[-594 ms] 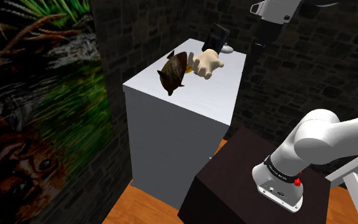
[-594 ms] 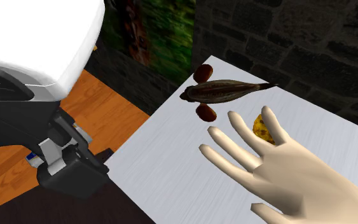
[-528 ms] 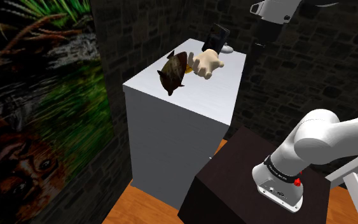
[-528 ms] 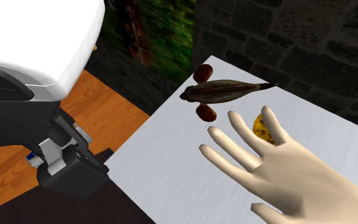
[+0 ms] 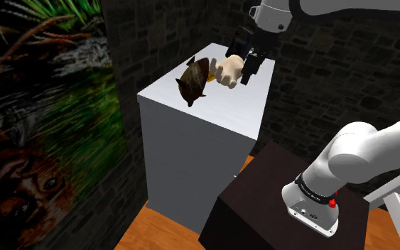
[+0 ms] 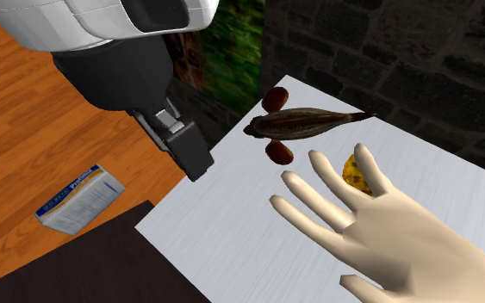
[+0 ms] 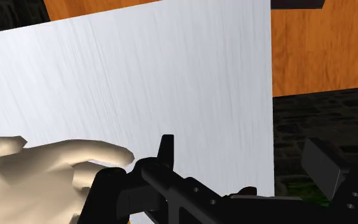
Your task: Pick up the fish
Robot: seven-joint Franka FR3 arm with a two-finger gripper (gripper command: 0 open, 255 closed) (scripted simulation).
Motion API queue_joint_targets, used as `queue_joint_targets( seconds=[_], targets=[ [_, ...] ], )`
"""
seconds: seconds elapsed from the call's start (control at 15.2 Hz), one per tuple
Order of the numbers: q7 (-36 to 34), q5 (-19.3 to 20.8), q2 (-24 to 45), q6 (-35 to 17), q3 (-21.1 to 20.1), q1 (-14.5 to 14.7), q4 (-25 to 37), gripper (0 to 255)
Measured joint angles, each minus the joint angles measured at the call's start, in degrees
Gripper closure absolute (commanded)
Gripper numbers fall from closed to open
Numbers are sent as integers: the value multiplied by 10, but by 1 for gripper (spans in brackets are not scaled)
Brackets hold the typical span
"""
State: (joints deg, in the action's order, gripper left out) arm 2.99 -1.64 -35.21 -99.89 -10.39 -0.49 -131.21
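A tall white block stands against a dark stone wall, and its flat tabletop (image 5: 226,106) carries the things. The fish (image 5: 193,80), dark brown and slim, sits toward the tabletop's far side, at the shoulder view's left. Just to its right is a pale model hand (image 5: 231,69), fingers spread and pointing toward the fish. In the second exterior view, a gap of bare tabletop lies between those fingertips and the fish. A small yellow lump (image 6: 352,172) peeks out beside the hand.

The white arm reaches in from the upper right of the shoulder view. Its black tool (image 5: 251,71) hangs over the tabletop, just beside the right of the pale hand, with the hand between it and the fish. The tool is released, fingers apart, grasping nothing. In the wrist view, the tool's own black fingers show next to the pale hand.

The dark brown stand (image 5: 262,199) sits near the block, lower right. On the orange wooden floor (image 6: 25,129) lies a small blue and white box (image 6: 78,198).
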Motion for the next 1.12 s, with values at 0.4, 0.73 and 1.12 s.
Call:
queue_joint_targets(
  seconds=[0.4,0.73,1.12],
  targets=[
    [-72,56,115,-80,-69,-16,57,0],
    [-147,136,221,-117,-122,-30,126,0],
    [-241,269,367,-119,-164,-28,243,0]
  ],
)
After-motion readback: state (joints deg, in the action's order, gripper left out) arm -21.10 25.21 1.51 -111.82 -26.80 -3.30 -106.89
